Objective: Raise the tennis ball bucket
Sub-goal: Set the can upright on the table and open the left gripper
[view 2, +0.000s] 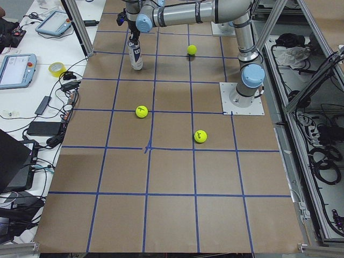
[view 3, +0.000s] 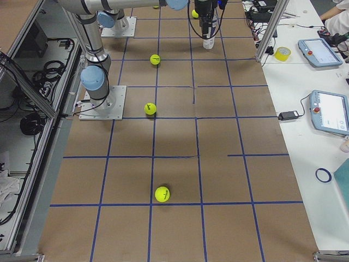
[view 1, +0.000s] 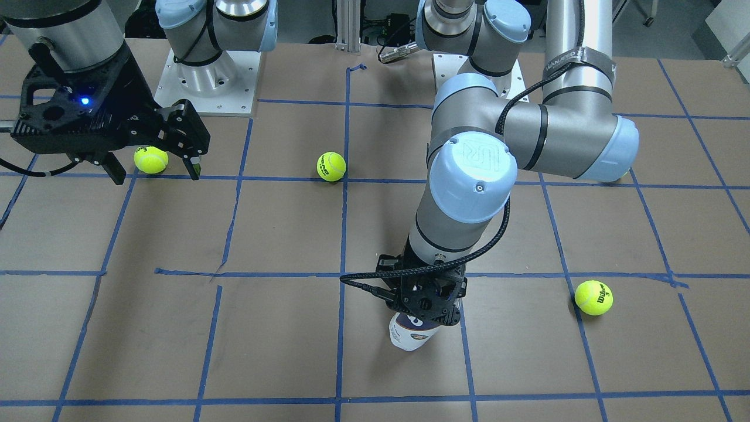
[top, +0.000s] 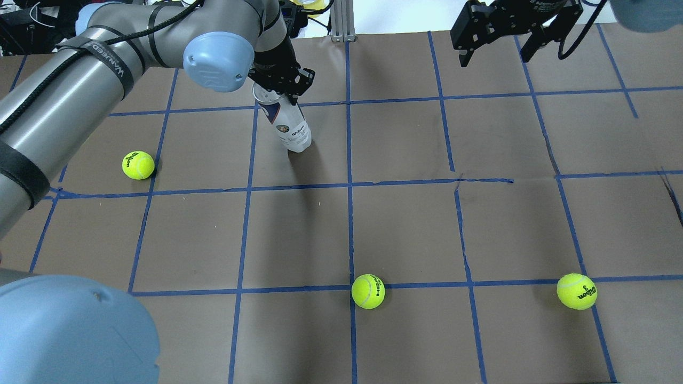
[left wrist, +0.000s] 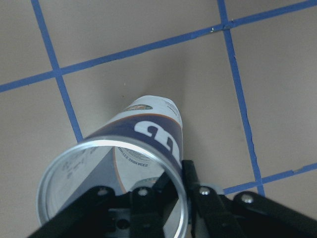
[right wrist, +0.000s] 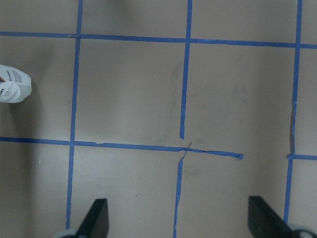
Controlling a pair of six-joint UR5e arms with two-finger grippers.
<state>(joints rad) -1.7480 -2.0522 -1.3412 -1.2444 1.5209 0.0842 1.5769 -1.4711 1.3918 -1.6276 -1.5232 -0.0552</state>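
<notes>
The tennis ball bucket (view 1: 413, 339) is a clear can with a navy-and-white Wilson label, upright on the brown paper at the far side of the table from the robot. It also shows in the overhead view (top: 292, 128) and the left wrist view (left wrist: 143, 134). My left gripper (view 1: 425, 305) comes down on its top and is shut on the rim, one finger (left wrist: 190, 181) outside the wall. I cannot tell whether its base touches the table. My right gripper (top: 493, 57) is open and empty, high above the table, far from the can.
Five yellow-green tennis balls lie loose: two (top: 138, 165) on my left, one (top: 367, 291) near the middle front, two (top: 576, 291) on my right. Blue tape lines grid the paper. Operator tablets and cables lie on the white bench (view 3: 322, 82) beyond the table.
</notes>
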